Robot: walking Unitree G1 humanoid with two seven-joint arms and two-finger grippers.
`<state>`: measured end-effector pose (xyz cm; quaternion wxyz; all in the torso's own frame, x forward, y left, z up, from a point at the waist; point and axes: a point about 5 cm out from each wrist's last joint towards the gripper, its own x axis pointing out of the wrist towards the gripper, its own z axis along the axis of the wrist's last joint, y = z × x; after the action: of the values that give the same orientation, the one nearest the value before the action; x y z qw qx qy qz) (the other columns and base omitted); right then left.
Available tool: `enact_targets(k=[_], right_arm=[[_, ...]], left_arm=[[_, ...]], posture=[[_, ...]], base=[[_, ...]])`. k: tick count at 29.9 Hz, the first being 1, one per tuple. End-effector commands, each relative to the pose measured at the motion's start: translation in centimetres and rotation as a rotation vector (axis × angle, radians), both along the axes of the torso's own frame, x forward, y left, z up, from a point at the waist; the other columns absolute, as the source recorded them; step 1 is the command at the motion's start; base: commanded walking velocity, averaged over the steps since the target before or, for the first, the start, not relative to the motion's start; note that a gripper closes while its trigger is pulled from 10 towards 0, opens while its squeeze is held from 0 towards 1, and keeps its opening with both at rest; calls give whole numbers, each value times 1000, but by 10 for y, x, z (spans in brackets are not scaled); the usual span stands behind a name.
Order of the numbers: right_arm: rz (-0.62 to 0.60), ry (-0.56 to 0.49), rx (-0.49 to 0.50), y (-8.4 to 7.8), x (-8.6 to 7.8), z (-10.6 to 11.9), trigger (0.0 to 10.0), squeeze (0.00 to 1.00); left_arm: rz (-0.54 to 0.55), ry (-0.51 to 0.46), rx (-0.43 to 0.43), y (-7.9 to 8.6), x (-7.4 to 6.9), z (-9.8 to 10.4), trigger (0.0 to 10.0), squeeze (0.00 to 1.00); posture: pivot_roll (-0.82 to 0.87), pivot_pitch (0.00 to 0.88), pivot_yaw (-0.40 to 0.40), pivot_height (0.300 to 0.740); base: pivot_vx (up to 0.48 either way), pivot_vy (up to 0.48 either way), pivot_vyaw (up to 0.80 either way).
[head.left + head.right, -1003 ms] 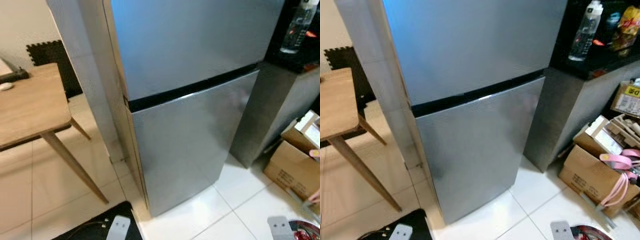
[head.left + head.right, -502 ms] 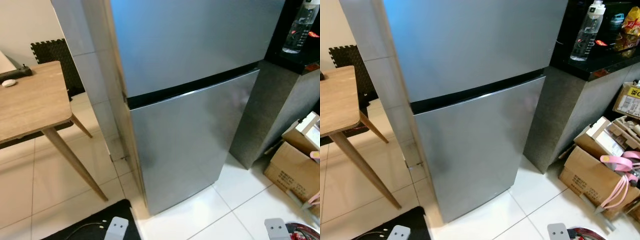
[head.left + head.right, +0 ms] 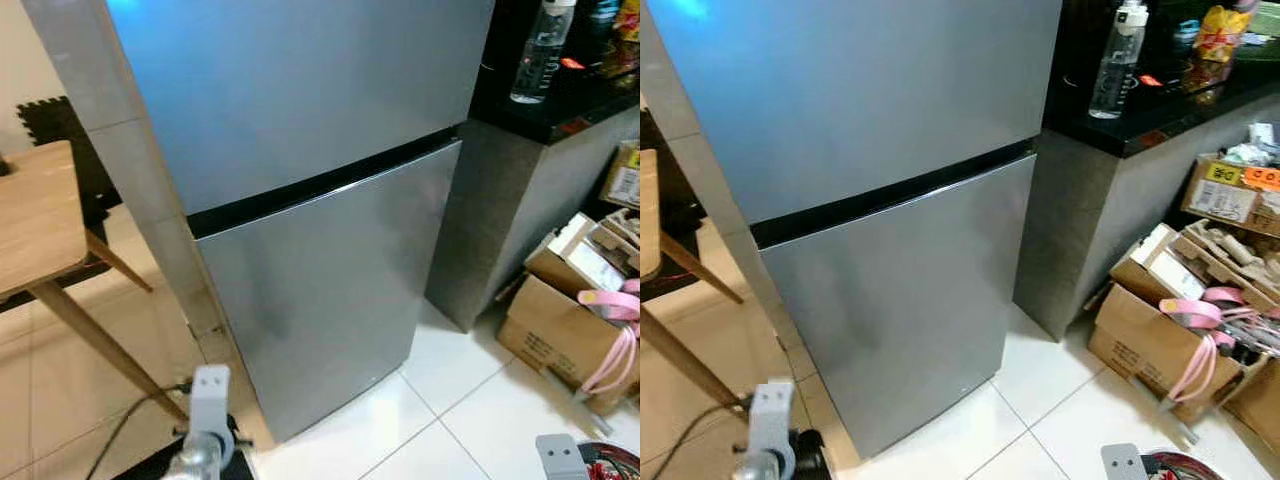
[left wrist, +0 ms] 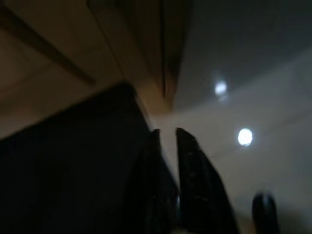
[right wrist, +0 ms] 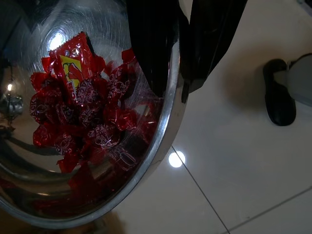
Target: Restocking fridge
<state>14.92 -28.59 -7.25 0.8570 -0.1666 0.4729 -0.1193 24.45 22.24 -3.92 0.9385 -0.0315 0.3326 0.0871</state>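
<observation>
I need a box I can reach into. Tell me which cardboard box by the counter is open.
The upper box against the counter: it is open, with wooden pieces showing inside. The lower box, nearer the fridge, has its flaps shut.

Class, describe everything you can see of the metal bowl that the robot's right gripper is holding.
The metal bowl is round, shiny and silver, with a thin rolled rim and a mirror-like inside that reflects lights. It holds a heap of red-wrapped sweets, one wrapper showing a yellow patch. The right gripper pinches the rim, one black finger inside and one outside. The bowl hangs above the white tiled floor; its red contents peek in at the bottom right corner of the right eye view.
</observation>
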Motion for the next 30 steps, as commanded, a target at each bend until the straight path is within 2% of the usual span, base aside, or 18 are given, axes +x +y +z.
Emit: enact_targets(k=[1, 2, 4, 6, 9, 11, 12, 14, 15, 18, 20, 23, 24, 25, 26, 27, 28, 30], right_arm=[[12, -5, -6, 2, 3, 1, 10000, 0], [12, -5, -6, 2, 3, 1, 10000, 0], [9, -5, -6, 2, 3, 1, 10000, 0], [9, -5, -6, 2, 3, 1, 10000, 0], [4, -3, -4, 1, 1, 0, 10000, 0], [3, -2, -4, 1, 1, 0, 10000, 0], [3, 0, -3, 1, 0, 0, 10000, 0], [2, 1, -3, 1, 0, 0, 10000, 0], [2, 2, -2, 1, 0, -1, 10000, 0], [2, 3, -2, 1, -1, -1, 10000, 0], [2, 4, -3, 0, -1, -1, 10000, 0], [2, 5, -1, 0, -1, -1, 10000, 0], [2, 4, 3, 0, -1, -1, 10000, 0], [2, 4, 6, 1, -1, -1, 10000, 0], [2, 4, 6, 1, -1, -1, 10000, 0], [1, 4, 10, 1, -1, -1, 10000, 0], [0, 4, 13, 1, -1, -1, 10000, 0], [0, 4, 13, 1, -1, -1, 10000, 0]], left_arm=[[78, -162, 0, 25, 27, 31, 10000, 1000], [78, -162, 0, 25, 27, 31, 10000, 1000], [164, -303, 6, 47, 48, 62, 10000, 1000], [164, -303, 6, 47, 48, 62, 10000, 1000], [334, -508, -27, 77, 64, 103, 10000, 1000], [361, -549, -44, 82, 67, 110, 10000, 1000], [358, -627, -84, 86, 72, 123, 10000, 1000], [346, -675, -106, 88, 75, 131, 10000, 1000], [333, -739, -109, 91, 80, 144, 10000, 1000], [337, -796, -101, 97, 82, 157, 10000, 1000], [362, -912, -95, 109, 86, 183, 10000, 1000], [366, -994, -131, 113, 88, 199, 10000, 1000], [331, -1061, -198, 113, 92, 209, 10000, 1000], [289, -1126, -260, 111, 95, 220, 10000, 706], [289, -1126, -260, 111, 95, 220, 10000, 706], [215, -1198, -331, 108, 99, 232, 10000, 180], [162, -1247, -377, 105, 100, 240, 10000, 0], [162, -1247, -377, 105, 100, 240, 10000, 0]], posture=[[-116, 0, 26, 740], [-116, 0, 26, 740], [-115, 0, 28, 740], [-115, 0, 28, 740], [-114, 0, 29, 740], [-114, 0, 29, 740], [-112, 0, 25, 740], [-112, 0, 25, 740], [-112, 0, 25, 740], [-110, 0, 24, 740], [-110, 0, 22, 740], [-110, 0, 21, 740], [-109, 0, 20, 740], [-109, 0, 20, 740], [-109, 0, 20, 740], [-109, 0, 19, 740], [-109, 0, 19, 740], [-109, 0, 19, 740]], base=[[0, 0, 0], [0, 0, 0], [0, 0, 0], [0, 0, 0], [0, 0, 0], [0, 0, 0], [0, 0, 0], [0, 0, 0], [0, 0, 0], [0, 0, 0], [0, 0, 0], [0, 0, 0], [0, 0, 0], [0, 0, 0], [0, 0, 0], [0, 0, 0], [0, 0, 0], [0, 0, 0]])
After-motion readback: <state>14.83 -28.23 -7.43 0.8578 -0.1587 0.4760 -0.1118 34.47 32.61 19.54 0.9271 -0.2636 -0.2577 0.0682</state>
